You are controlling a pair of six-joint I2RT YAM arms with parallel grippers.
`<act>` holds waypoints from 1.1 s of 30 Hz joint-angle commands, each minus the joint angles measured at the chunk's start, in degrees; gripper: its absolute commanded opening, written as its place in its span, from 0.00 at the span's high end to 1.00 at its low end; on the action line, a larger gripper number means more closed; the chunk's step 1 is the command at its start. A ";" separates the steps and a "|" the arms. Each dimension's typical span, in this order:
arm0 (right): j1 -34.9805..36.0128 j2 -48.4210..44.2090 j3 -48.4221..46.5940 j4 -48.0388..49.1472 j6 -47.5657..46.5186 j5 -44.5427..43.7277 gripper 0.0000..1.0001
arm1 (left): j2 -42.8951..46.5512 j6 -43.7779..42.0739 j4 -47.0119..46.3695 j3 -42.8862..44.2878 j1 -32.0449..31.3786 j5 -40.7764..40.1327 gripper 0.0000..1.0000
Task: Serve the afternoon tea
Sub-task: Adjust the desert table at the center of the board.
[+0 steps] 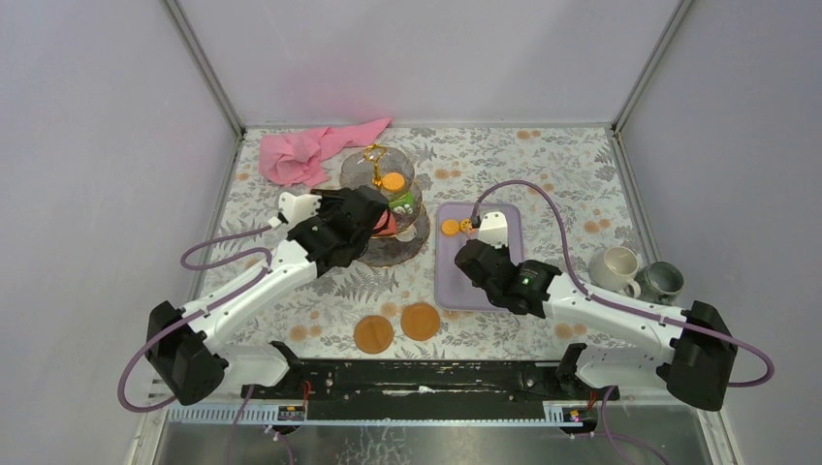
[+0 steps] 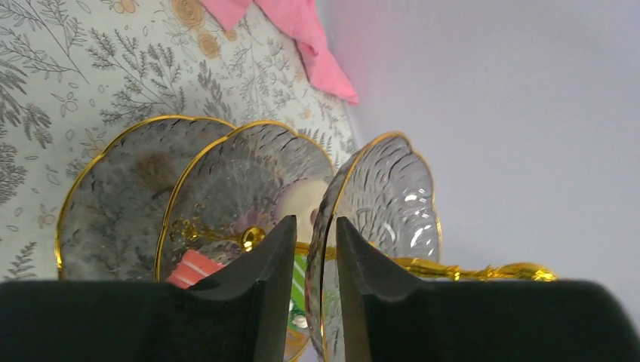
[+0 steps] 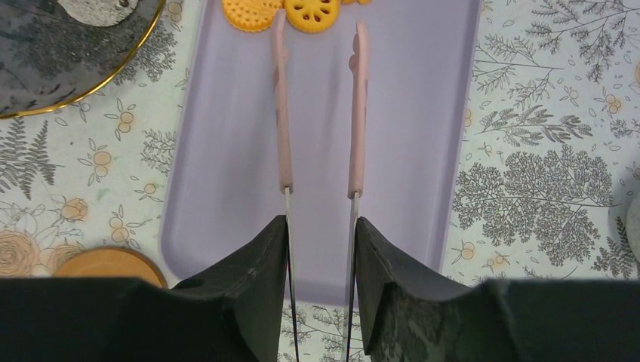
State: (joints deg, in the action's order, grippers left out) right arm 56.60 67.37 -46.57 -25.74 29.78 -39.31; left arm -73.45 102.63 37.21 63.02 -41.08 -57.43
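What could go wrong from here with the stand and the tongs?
1. The left pincer is right at the rims of the glass stand; a sideways pull may tip it.
2. The tongs are gripped far back in the right pincer, so a biscuit could slip.
3. The cream mug stands near the right forearm; a swing might knock it.

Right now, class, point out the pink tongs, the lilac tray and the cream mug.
pink tongs [image 3: 281,105], right wrist view, on the left pink arm
lilac tray [image 3: 423,151], right wrist view, bare floor right of the tongs
cream mug [image 1: 613,269], top external view, on its side wall
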 commanded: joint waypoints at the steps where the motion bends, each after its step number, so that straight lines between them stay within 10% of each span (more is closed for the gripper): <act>1: -0.51 0.61 0.47 2.90 1.34 -0.27 0.59 | 2.35 1.84 2.72 0.65 -0.49 -7.84 0.63; 10: -2.66 2.99 2.49 5.61 1.11 1.81 0.57 | 6.27 -11.58 -9.93 -3.72 -0.75 -8.75 0.40; 33: -7.80 10.14 3.44 10.59 -2.43 6.86 0.46 | 13.21 -37.52 -25.41 -9.93 -3.47 -8.39 0.28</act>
State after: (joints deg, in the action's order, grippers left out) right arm 49.82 76.66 -42.17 -17.45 28.45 -32.88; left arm -61.58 68.95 15.11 54.17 -43.59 -63.07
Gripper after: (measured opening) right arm 0.537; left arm 0.720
